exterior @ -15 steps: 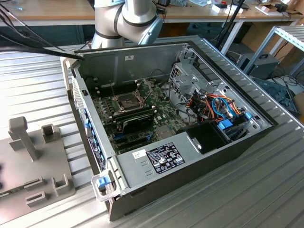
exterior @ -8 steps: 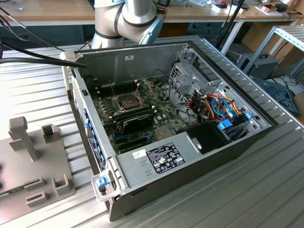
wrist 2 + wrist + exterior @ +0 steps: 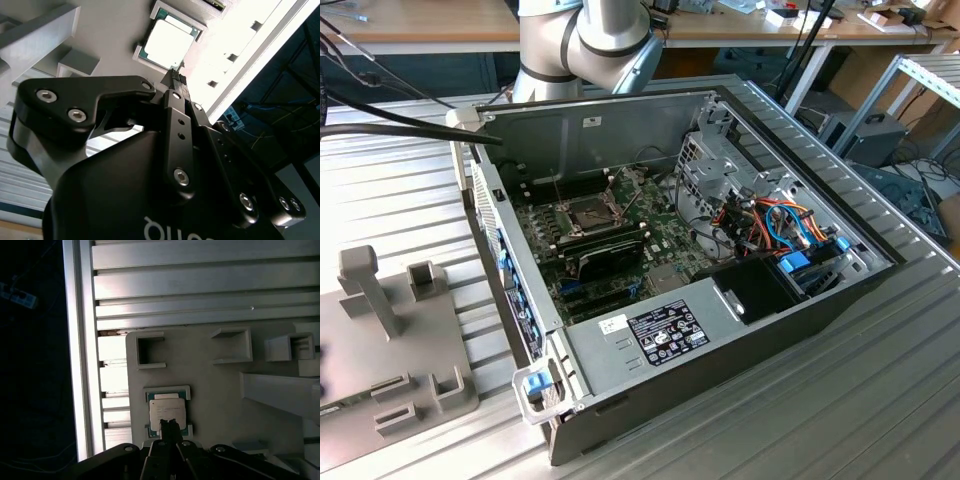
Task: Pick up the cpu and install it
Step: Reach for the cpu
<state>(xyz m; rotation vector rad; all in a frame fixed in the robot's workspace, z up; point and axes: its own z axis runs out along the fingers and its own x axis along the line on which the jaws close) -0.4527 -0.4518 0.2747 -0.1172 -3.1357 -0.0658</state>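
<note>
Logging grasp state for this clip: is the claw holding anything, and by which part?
Nothing is held; the shut claw hovers over the cpu, which lies in the grey tray.

Robotics laboratory or workshop: a robot arm (image 3: 590, 40) stands behind a ribbed aluminium desk (image 3: 880, 400) carrying an opened computer case (image 3: 600, 130) and grey fixture plate (image 3: 360, 350); cluttered workbenches (image 3: 420, 25) and cables (image 3: 360, 75) lie beyond.

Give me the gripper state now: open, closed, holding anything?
Gripper: jaws closed, holding nothing; the tips are right by the cpu, which lies in its grey holder.
</note>
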